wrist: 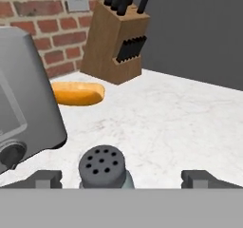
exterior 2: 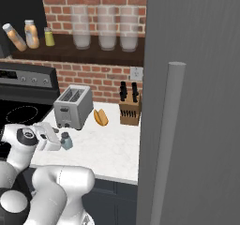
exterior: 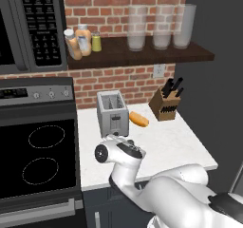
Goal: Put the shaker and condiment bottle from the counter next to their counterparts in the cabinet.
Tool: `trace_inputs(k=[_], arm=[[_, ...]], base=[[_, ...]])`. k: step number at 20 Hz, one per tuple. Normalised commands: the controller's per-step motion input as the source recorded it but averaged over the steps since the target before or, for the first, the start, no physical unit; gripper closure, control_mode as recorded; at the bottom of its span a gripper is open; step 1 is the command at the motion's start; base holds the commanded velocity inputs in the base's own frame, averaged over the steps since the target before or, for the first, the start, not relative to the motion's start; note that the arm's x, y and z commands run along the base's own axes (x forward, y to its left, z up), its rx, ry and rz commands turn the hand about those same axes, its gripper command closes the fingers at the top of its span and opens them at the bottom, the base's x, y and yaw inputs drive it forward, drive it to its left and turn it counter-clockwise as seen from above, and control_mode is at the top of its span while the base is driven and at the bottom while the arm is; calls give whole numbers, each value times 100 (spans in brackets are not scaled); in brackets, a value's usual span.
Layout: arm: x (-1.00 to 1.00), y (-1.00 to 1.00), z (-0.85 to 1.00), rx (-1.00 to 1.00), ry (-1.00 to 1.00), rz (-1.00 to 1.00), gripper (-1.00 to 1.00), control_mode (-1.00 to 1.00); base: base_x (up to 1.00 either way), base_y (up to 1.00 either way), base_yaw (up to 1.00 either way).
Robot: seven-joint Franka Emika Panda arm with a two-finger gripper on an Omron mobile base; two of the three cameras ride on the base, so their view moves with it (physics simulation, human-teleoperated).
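Note:
The pale blue-grey shaker [wrist: 102, 169] with its dark holed cap stands upright on the white counter [exterior 2: 110, 149], in front of the toaster. My gripper [wrist: 123, 179] is open and low, one fingertip [wrist: 45, 178] on each side of the shaker with wide gaps. From the right base view, the shaker [exterior 2: 66, 141] sits just ahead of the gripper [exterior 2: 59, 140]. On the dark shelf with the brick back [exterior: 142, 53], the slim orange condiment bottle [exterior: 71, 43] leans tilted beside the wider orange bottle [exterior: 84, 39] and the yellow-green shaker [exterior: 96, 42].
A silver toaster [exterior: 112, 112] stands left of the shaker, with a bread roll [exterior: 139, 118] and a knife block [exterior: 165, 103] behind. Three tall glass jars [exterior: 161, 27] fill the shelf's right part. A stove [exterior: 38, 156] and microwave [exterior: 28, 27] lie left; a grey fridge door [exterior 2: 192, 102] is right.

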Motion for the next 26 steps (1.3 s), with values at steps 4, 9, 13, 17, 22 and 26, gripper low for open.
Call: trace_inputs(k=[4, 9, 13, 17, 22, 26], arm=[[21, 0, -11, -1, 0, 0, -100, -100], [21, 0, -20, -4, 0, 0, -100, -100], [15, 1, -21, -4, 0, 0, -100, -100], [18, 0, -23, -2, 0, 0, -100, -100], [22, 0, -20, -1, 0, 0, 100, -100], [23, 0, -7, 0, 0, 0, 100, -100]], base=[[0, 0, 0], [0, 0, 0], [0, 0, 0], [0, 0, 0], [0, 0, 0], [0, 0, 0]])
